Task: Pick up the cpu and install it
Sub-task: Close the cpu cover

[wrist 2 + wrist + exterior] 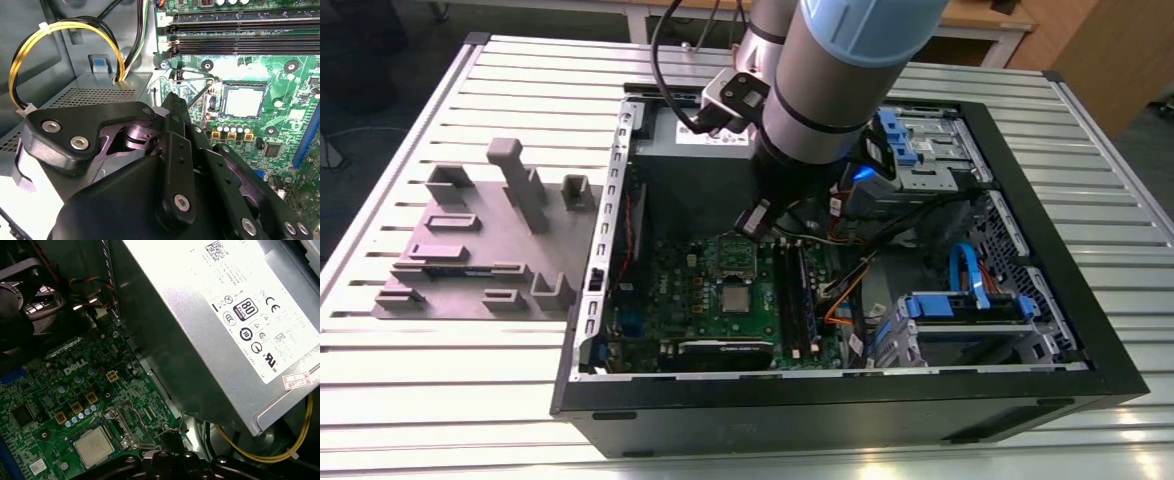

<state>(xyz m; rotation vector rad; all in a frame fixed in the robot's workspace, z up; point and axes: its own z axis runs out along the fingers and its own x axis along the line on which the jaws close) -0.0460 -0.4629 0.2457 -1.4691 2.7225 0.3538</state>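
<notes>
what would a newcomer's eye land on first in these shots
First, in the exterior view, the big pale-blue robot arm reaching down into the open black computer case on the slatted table. Next, in the second wrist view, the green motherboard with the small silvery cpu set into it. In the first wrist view, the large grey power supply looms beside the board.
</notes>
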